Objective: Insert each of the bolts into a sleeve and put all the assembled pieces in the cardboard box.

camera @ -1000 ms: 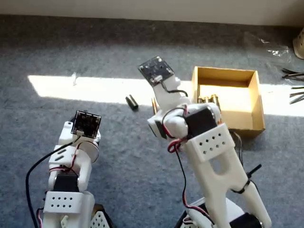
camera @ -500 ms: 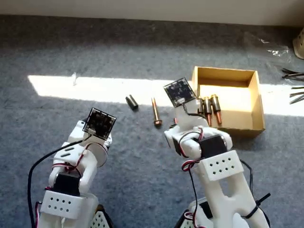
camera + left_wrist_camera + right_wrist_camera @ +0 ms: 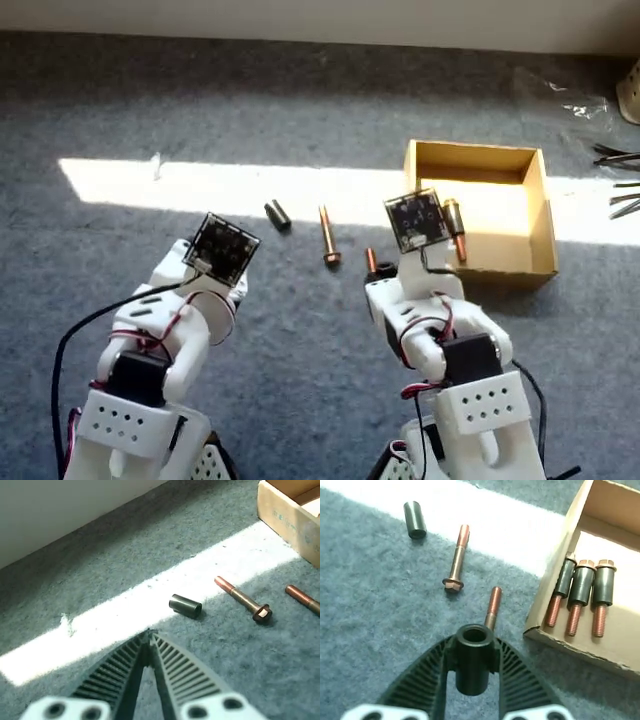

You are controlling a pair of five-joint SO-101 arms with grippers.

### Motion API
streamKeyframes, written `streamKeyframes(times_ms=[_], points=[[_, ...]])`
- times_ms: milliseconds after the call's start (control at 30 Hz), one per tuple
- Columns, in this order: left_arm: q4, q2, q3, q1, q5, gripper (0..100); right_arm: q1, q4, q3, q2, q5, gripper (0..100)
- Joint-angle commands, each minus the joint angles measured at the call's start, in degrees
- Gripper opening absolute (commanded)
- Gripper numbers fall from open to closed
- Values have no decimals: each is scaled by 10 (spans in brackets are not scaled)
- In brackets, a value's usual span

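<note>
- Two bolts lie loose on the grey carpet (image 3: 150, 120). The first bolt (image 3: 326, 236) (image 3: 243, 598) (image 3: 457, 557) has its long axis running away from the arms, with the flanged head nearer the arms and the threaded end toward the sunlit strip.
- The second bolt (image 3: 371, 262) (image 3: 302, 598) (image 3: 492, 607) lies roughly parallel to the first, between it and the cardboard box (image 3: 540, 215) (image 3: 560, 565). Its threaded end points away from the arms; its head is hidden behind the right gripper.
- The loose sleeve (image 3: 277, 214) (image 3: 185, 605) (image 3: 414, 519), black and hollow, lies on its side near the first bolt, apart from it, on the side away from the box.
- The right gripper (image 3: 471, 650) pinches the held sleeve (image 3: 471, 672) between its fingers just short of the second bolt. This sleeve's long axis runs across the fingers, and one open end shows in the right wrist view.
- The left gripper (image 3: 149, 637) is over bare carpet with its fingers pressed together, gripping nothing and pointing toward the loose sleeve.
- Three assembled pieces (image 3: 580, 597) lie side by side in the box, parallel, with their heads toward its far wall and their threaded ends toward the arms.
</note>
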Motion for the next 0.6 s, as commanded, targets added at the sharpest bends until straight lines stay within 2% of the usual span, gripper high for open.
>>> streamKeyframes(times_ms=[0,233,433,567], points=[[15,108,-101,35,-2,6,7,-9,7,-40,-5,4],[15,327,-227,116,1,7,64,-13,19,-46,-7,4],[12,505,-340,117,133,7,69,-14,45,-50,-4,4],[12,616,-411,119,165,7,69,-14,48,-50,-4,4]])
